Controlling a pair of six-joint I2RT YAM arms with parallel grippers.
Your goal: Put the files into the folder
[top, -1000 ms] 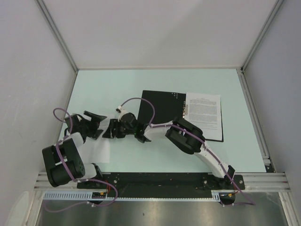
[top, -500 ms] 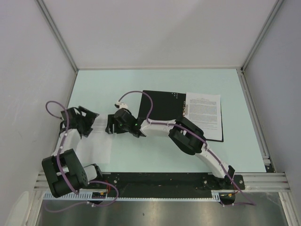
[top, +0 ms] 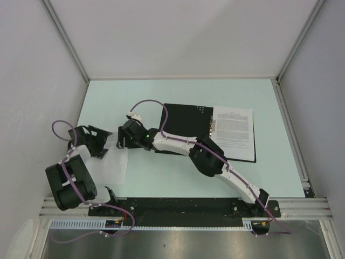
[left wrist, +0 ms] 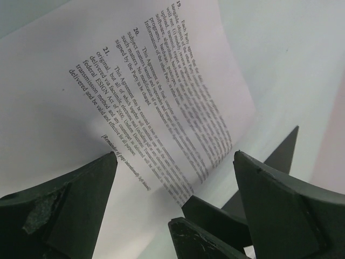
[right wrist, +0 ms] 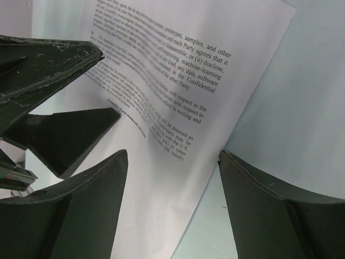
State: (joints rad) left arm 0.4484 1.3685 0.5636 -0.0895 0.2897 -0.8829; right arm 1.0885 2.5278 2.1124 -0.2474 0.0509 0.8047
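Pickup of the loose sheet [top: 111,165] is judged not yet done; it lies at 8 o'clock from the open folder [top: 182,123]. The left gripper [top: 102,141] and right gripper [top: 122,138] are poised at its far edge, both spread, nothing pinched. An edge must next be pinched. Its print and buckle are shown only by the wrist views, the folder only from above.

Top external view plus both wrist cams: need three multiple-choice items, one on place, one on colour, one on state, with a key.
1. Where does the loose sheet lie relative to the folder?
A) to its left
B) on top of it
C) beyond its right edge

2. What colour is the open folder's inside face?
A) red
B) black
C) blue

3. How are the left gripper and right gripper set?
A) both shut
B) left shut on the sheet
C) both open

Key:
1 A, the sheet lies left of the folder, apart from it.
2 B, the bare half shows black.
3 C, each wrist view shows spread fingers over the sheet.
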